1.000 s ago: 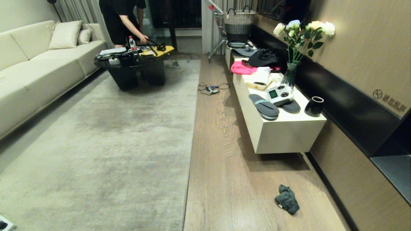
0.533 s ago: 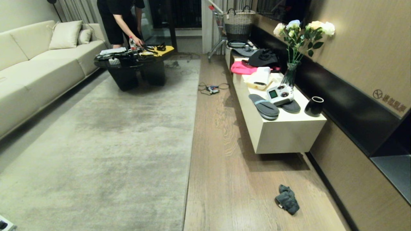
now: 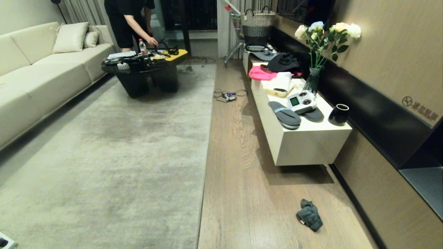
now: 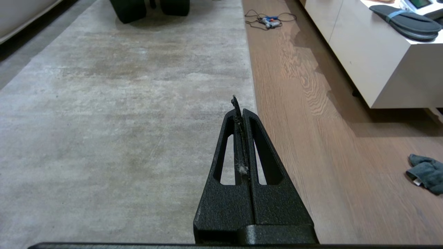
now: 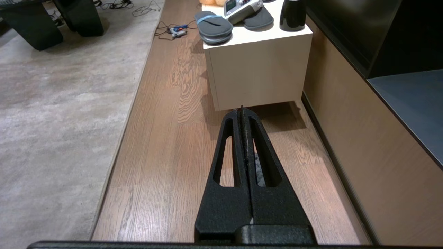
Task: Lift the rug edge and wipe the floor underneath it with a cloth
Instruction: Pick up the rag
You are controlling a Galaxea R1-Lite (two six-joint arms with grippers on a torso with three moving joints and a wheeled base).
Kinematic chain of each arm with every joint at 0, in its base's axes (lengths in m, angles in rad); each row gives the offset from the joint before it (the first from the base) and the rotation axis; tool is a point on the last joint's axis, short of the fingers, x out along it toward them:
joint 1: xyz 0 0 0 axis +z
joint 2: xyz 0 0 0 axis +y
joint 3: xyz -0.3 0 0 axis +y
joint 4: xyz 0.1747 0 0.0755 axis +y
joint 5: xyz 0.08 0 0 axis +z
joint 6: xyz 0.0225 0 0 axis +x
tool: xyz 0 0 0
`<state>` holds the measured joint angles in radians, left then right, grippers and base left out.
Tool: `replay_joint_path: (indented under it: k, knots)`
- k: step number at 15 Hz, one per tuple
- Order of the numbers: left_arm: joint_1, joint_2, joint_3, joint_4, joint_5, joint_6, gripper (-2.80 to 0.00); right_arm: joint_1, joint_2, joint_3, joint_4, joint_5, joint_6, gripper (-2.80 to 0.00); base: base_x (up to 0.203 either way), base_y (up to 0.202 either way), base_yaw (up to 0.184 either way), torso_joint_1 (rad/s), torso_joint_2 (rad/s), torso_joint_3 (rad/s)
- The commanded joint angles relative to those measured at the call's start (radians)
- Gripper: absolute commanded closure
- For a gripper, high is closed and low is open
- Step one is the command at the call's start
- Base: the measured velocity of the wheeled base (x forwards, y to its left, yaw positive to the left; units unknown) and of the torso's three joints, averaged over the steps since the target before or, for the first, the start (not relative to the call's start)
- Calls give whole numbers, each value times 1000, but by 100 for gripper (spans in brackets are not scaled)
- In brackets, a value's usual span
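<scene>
While the rug edge (image 3: 205, 162) lies flat on the floor (image 3: 242, 193), the cloth (image 3: 309, 215) sits apart; left gripper (image 4: 239, 103) and right gripper (image 5: 242, 111) hang clenched, empty.

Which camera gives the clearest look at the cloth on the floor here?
The head view: the cloth lies whole and unobstructed on the wood floor, right of the rug edge. The left wrist view catches it at the frame's border. In the right wrist view the shut right gripper hides nearly all of it.
</scene>
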<state>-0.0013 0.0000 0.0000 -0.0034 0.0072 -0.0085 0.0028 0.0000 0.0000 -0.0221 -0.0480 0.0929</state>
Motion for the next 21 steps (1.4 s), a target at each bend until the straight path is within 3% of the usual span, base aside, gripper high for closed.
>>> replay_joint_path:
  k: [1,21]
  knots:
    - [0,2,0,0,0,1,0,0,0,0,1,-1,1,0,0,0,0,2,2,-61]
    - [0,2,0,0,-1,-5,0,0,0,0,-1,-1,1,0,0,0,0,4,4,-189]
